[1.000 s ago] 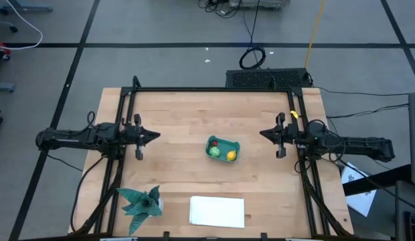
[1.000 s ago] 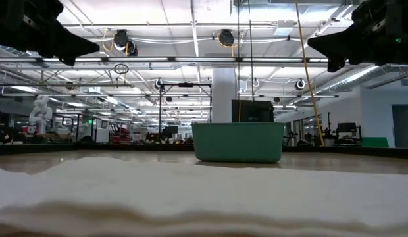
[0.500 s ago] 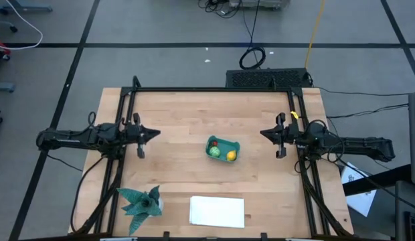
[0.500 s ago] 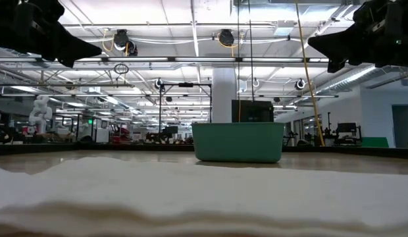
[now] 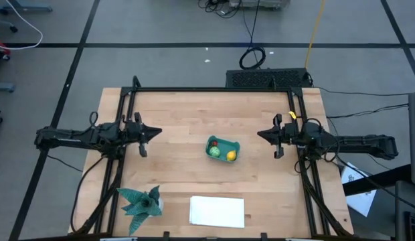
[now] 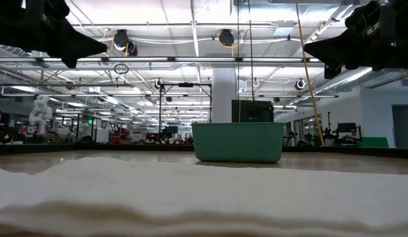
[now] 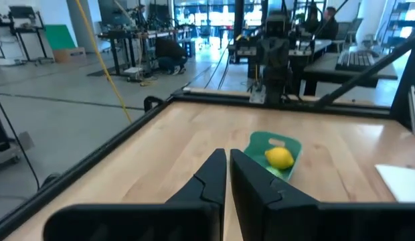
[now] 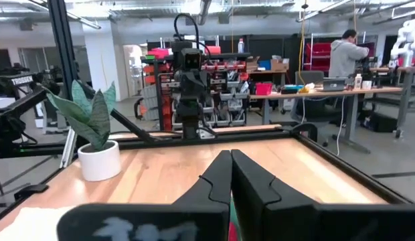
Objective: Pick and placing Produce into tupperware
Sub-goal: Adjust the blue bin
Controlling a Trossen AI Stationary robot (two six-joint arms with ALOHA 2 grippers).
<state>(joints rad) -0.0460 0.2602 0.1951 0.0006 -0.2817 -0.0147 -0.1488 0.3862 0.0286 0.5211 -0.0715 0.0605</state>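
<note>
Small teal rectangular plastic tub (image 5: pixel 223 149) sits mid-bench, holding the red (image 5: pixel 213 143), light green (image 5: pixel 214 152) and yellow (image 5: pixel 230 156) toy produce; apparently nothing left out. Left claw (image 5: pixel 156 132) and right claw (image 5: pixel 260 134) closed, empty, near opposite side edges.

The small teal tupperware (image 5: pixel 223 149) sits upright near the middle of the wooden surface (image 5: pixel 181 120), turned slightly askew. Inside lie the red piece (image 5: pixel 213 143), the round light green one (image 5: pixel 213 152) and the yellow one (image 5: pixel 230 156) (yellow nearest the right arm's side)
</note>
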